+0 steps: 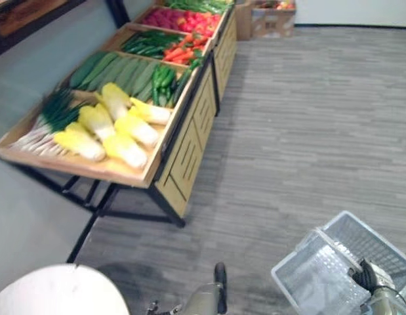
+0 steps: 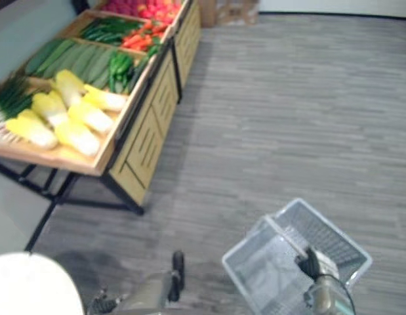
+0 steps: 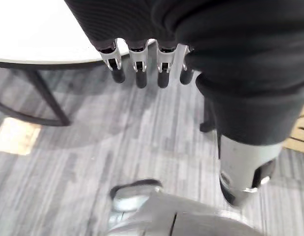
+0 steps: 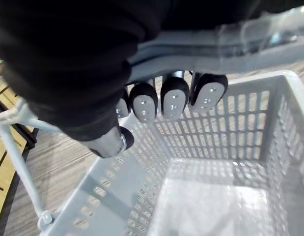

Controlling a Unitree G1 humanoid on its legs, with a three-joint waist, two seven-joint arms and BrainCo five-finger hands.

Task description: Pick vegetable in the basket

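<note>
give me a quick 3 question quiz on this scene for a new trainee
1. True or false: the basket already has a vegetable in it.
2. What holds the basket's handle? A) a person's hand B) the right hand C) nothing, it stands on the floor
3. Short answer: which two vegetables lie in the end of the wooden stand nearest the robot?

Key: 1 false, it is empty. 2 B. 3 cabbages and spring onions.
</note>
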